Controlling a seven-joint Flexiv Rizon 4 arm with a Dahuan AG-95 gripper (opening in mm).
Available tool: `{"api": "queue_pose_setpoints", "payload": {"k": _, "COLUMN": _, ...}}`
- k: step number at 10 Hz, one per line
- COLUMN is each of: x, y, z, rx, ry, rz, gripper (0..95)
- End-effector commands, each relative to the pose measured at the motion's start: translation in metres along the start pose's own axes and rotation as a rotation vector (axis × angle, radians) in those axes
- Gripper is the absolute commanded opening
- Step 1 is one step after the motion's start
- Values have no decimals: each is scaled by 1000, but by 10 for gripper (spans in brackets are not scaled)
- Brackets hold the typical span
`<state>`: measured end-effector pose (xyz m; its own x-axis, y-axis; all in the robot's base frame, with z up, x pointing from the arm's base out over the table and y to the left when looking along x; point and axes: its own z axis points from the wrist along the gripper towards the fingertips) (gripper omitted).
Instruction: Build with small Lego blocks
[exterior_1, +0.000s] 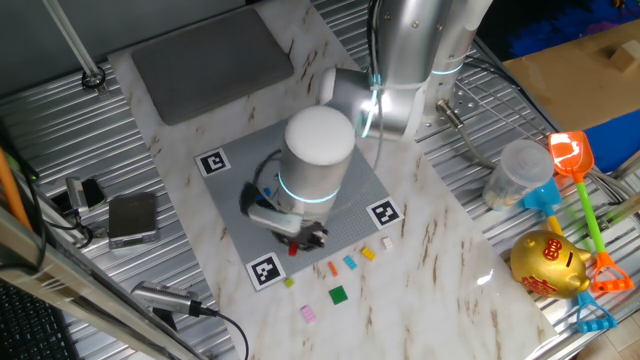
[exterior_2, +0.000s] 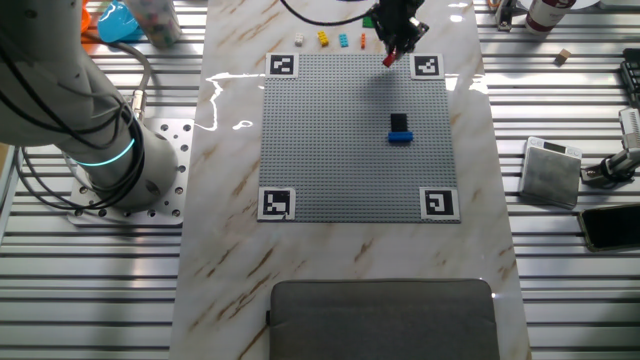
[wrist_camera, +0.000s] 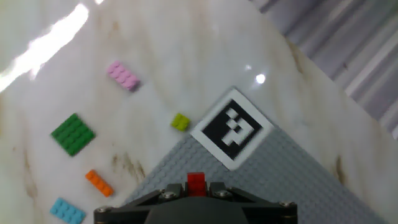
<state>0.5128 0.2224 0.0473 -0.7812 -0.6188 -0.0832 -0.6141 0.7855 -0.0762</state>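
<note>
Between my fingertips I pinch a red brick (wrist_camera: 196, 182), the gripper (wrist_camera: 196, 194) closed on it; only the brick's top peeks out in the hand view. In the other fixed view the same red brick (exterior_2: 388, 60) hangs just over the far edge of the grey baseplate (exterior_2: 340, 150), beside a corner marker (exterior_2: 427, 66).

Straight below me lies that corner of the baseplate (wrist_camera: 267, 180) with its black-and-white marker (wrist_camera: 233, 127). Just off the corner, on the marble, sits a yellow-green brick (wrist_camera: 180, 122) (close to the marker but apart from it). Further out lie an orange brick (wrist_camera: 99, 183), a light blue brick (wrist_camera: 67, 211), a green plate (wrist_camera: 73, 134) and a pink brick (wrist_camera: 123, 75), all well spread, with bare marble between them.

On the baseplate itself a black brick sits right against a blue brick (exterior_2: 400, 132), well apart from me, with open studs all around.

My arm (exterior_1: 318, 150) comes down from the ribbed metal side, the wrist bent so my fingers point down at the baseplate's edge. Beyond the marble table (exterior_1: 440, 250), a golden piggy bank (exterior_1: 548, 265) and a plastic jar (exterior_1: 520, 172) stand on the metal.
</note>
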Motion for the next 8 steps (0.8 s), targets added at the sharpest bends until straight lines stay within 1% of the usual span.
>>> {"api": "queue_pose_setpoints", "payload": {"k": 1, "x": 33, "y": -44, "z": 3, "rx": -14, "ry": -9, "rz": 109, "gripper": 0}}
{"api": "queue_pose_setpoints", "payload": {"k": 2, "x": 42, "y": -54, "z": 3, "rx": -13, "ry": -8, "rz": 89, "gripper": 0}}
{"api": "queue_pose_setpoints", "payload": {"k": 3, "x": 48, "y": -58, "z": 2, "rx": -10, "ry": -6, "rz": 68, "gripper": 0}}
{"api": "queue_pose_setpoints", "payload": {"k": 4, "x": 50, "y": -60, "z": 0, "rx": -6, "ry": -6, "rz": 45, "gripper": 0}}
{"api": "queue_pose_setpoints", "payload": {"k": 8, "x": 49, "y": -59, "z": 0, "rx": -9, "ry": -4, "rz": -37, "gripper": 0}}
